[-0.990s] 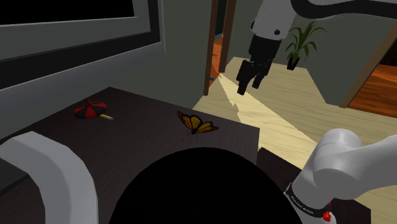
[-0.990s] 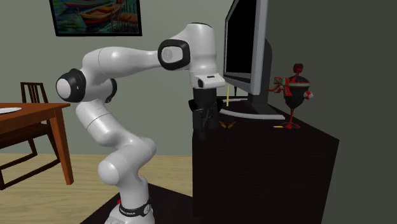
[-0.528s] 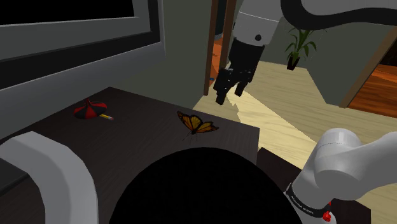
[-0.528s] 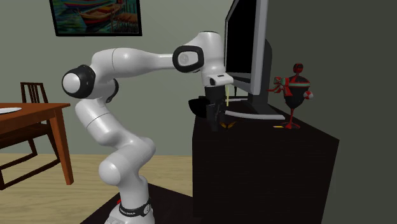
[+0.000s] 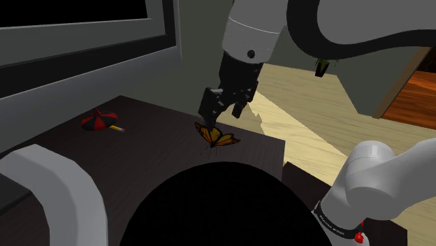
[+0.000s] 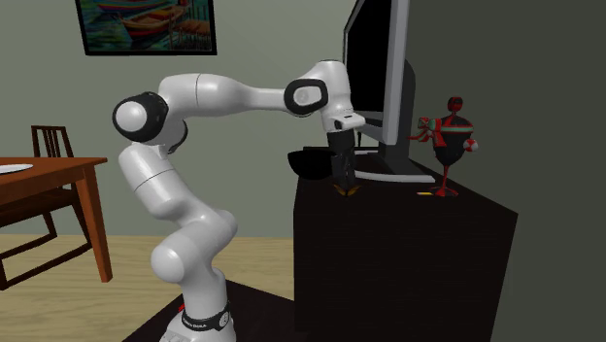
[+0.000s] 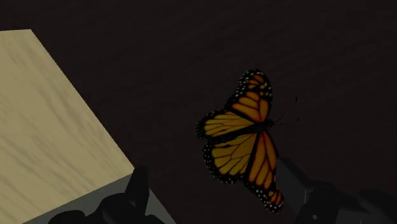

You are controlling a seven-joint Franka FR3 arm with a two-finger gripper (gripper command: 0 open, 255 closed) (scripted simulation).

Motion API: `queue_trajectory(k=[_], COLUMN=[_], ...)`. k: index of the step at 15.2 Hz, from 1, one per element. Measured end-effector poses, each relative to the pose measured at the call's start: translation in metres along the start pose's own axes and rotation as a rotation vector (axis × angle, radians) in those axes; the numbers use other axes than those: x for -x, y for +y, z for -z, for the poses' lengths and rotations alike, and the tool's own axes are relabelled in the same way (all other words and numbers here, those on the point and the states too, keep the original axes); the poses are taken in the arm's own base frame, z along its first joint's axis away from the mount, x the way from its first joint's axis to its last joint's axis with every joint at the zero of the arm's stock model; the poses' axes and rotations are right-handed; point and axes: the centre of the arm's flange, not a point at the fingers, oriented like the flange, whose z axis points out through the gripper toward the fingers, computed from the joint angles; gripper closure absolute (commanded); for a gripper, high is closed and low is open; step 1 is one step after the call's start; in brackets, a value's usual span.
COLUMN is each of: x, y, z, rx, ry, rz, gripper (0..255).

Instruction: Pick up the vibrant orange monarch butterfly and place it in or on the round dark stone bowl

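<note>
Orange wings veined and edged in black, the butterfly (image 5: 216, 135) rests on the dark surface (image 5: 154, 150) near its corner, where pale wood floor (image 7: 51, 127) shows past the edge. In the wrist view the butterfly (image 7: 245, 140) lies wings spread between the two black fingers, nearer one than the other, and neither finger clamps it. The pincer (image 5: 222, 112) hangs just above it with its fingers apart, pointing down from the white arm (image 6: 233, 94).

In the second exterior view the round dark bowl (image 6: 311, 161) sits at the surface's edge, just beside the pincer (image 6: 342, 181) on that view's left. In the shoulder view the bowl (image 5: 223, 206) is a black mound close to the camera, near the butterfly but apart from it.

A large black screen (image 6: 374, 73) stands behind the pincer. Well apart, on that view's right, stands a red-and-black figurine (image 6: 450, 141) with a small yellow item (image 6: 424, 193) at its foot. Beyond the arm are a painting (image 6: 146, 24), a brown wooden table (image 6: 49, 180) and a chair (image 6: 49, 141).
</note>
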Motion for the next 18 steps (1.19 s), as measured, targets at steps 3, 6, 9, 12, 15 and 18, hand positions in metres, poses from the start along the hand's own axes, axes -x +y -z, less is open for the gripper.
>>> queue_trajectory(k=[3, 6, 9, 12, 15, 18], x=[0.002, 0.003, 0.003, 0.003, 0.003, 0.003], y=[-0.024, -0.027, -0.027, -0.026, -0.026, -0.026], z=[-0.007, -0.022, -0.036, -0.04, -0.041, -0.04], rx=[0.0, 0.0, 0.0, 0.0, 0.0, 0.0], ry=[0.012, 0.013, 0.014, 0.014, 0.014, 0.015], rz=[0.002, 0.002, 0.002, 0.002, 0.002, 0.002], gripper=[0, 0, 0, 0, 0, 255])
